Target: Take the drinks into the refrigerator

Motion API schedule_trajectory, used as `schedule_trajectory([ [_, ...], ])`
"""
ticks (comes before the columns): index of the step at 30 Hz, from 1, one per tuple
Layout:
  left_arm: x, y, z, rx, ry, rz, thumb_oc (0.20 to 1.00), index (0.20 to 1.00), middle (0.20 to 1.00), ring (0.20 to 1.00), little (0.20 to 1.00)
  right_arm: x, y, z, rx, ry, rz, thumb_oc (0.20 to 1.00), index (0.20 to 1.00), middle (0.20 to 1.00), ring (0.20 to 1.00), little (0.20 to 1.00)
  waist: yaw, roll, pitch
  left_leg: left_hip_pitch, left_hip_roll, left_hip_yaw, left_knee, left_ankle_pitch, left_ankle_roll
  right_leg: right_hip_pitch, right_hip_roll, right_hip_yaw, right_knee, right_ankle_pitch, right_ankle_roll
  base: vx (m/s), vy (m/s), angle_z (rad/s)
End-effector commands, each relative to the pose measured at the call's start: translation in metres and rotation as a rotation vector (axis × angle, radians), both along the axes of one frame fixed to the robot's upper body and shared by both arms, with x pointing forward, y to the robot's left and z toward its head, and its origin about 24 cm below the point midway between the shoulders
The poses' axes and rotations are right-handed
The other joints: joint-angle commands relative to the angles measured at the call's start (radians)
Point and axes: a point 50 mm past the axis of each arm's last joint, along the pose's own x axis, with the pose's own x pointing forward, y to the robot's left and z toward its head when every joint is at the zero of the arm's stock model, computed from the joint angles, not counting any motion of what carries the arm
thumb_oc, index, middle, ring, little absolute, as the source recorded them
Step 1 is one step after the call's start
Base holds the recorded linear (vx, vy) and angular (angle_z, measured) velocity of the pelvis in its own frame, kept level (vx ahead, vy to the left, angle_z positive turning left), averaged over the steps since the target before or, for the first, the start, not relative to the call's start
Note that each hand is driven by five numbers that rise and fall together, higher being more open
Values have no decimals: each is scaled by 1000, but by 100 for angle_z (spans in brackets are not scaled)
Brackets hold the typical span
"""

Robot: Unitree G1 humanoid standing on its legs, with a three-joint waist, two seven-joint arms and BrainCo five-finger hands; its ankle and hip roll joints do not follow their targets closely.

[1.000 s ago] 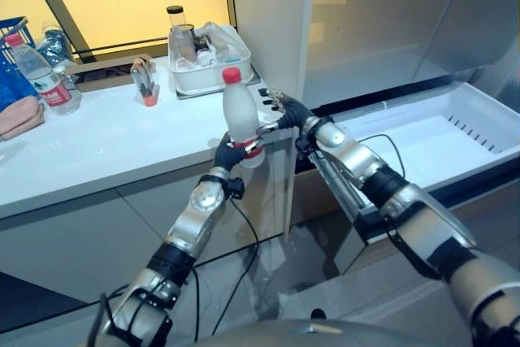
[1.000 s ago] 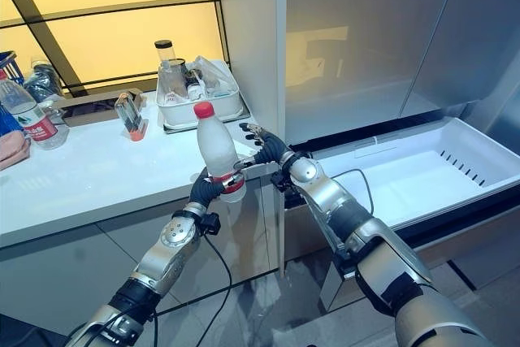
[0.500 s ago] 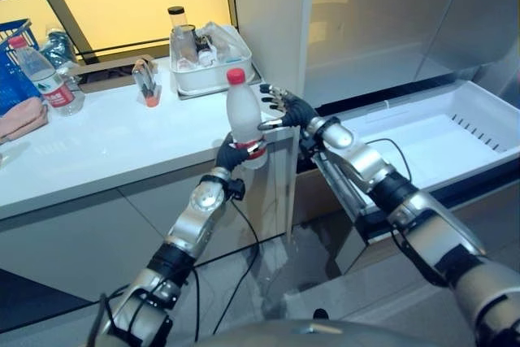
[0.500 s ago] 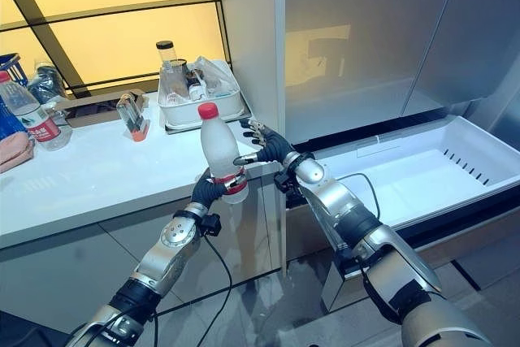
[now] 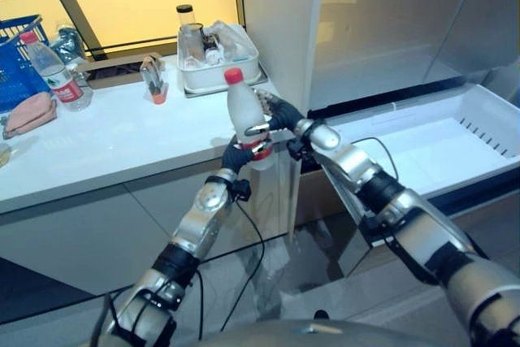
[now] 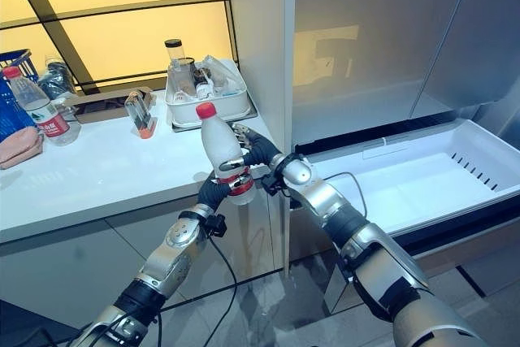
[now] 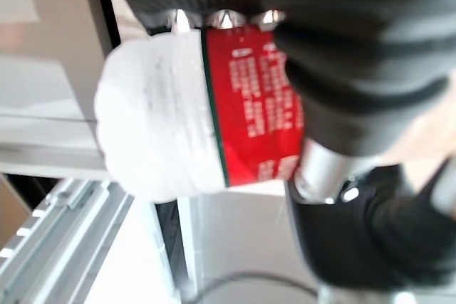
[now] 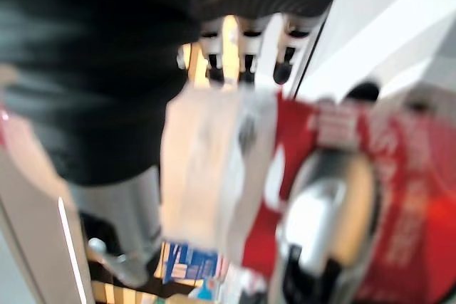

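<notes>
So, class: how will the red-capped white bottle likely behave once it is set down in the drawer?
The bottle is tall and narrow, so it probably tips easily. Being round, it would likely roll if laid down. Both the left robot hand and right robot hand are on it.

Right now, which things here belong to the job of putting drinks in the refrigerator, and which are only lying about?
Belonging to the job:
- white plastic bottle with red cap, held upright by left robot hand, right robot hand at it
- open white refrigerator drawer
- clear water bottle with red cap

Lying about:
- white tray of glassware
- pink cloth
- blue basket
</notes>
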Motion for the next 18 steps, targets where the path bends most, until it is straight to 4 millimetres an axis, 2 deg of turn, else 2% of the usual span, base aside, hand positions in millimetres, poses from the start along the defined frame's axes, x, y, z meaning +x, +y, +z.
schedule_trajectory([
  [1, 9, -43, 85, -96, -372, -196, 200, 200, 200, 200, 200, 6, 26, 44, 58, -135, 76, 1000, 1000, 1000, 1000, 1000, 32, -41, -38, -30, -44, 4, 9, -11, 63, 66, -39, 23, 144, -192, 54, 0, 0, 0],
  [12, 6, -56, 96, -138, -390, -258, 200, 200, 200, 200, 200, 3, 34, 25, 85, -43, 87, 1000, 1000, 1000, 1000, 1000, 36, -43, -34, -33, -47, 2, 10, -13, 66, 65, -39, 20, 145, -191, 55, 0, 0, 0],
  [18, 5, -62, 99, -133, -401, -284, 200, 200, 200, 200, 200, 1, 39, 20, -5, -83, 90, 1000, 1000, 1000, 1000, 1000, 36, -42, -35, -35, -48, 2, 10, -14, 67, 62, -40, 23, 145, -190, 56, 0, 0, 0],
])
